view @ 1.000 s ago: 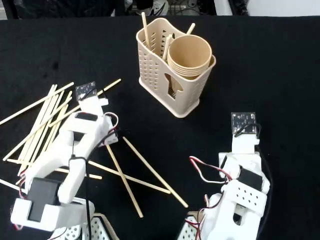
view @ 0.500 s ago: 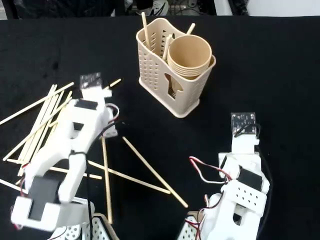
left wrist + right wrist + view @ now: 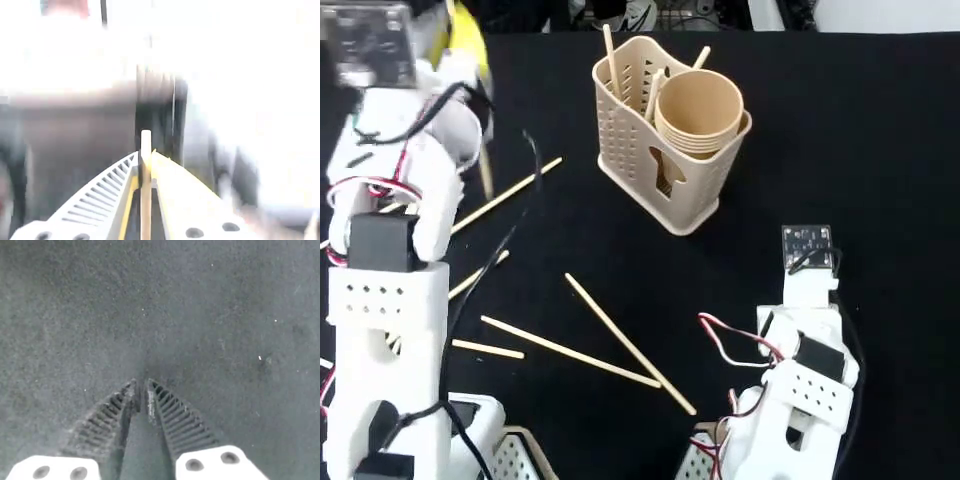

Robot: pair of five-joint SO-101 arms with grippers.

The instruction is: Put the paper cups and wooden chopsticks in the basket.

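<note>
The left tool (image 3: 145, 156) grips one wooden chopstick (image 3: 145, 200) high above the counter (image 3: 840, 130), the stick's long axis running along the jaws. The basket (image 3: 620, 130), holding paper cups (image 3: 698, 105), stands toward the right arm's side. The right tool (image 3: 141, 390) is closed on nothing.

Cups (image 3: 700, 105) in basket (image 3: 630, 150) (w/ few chopsticks (image 3: 609, 50)), back ctr; loose chopsticks (image 3: 570, 352) on table (image 3: 860, 130), front-left
</note>
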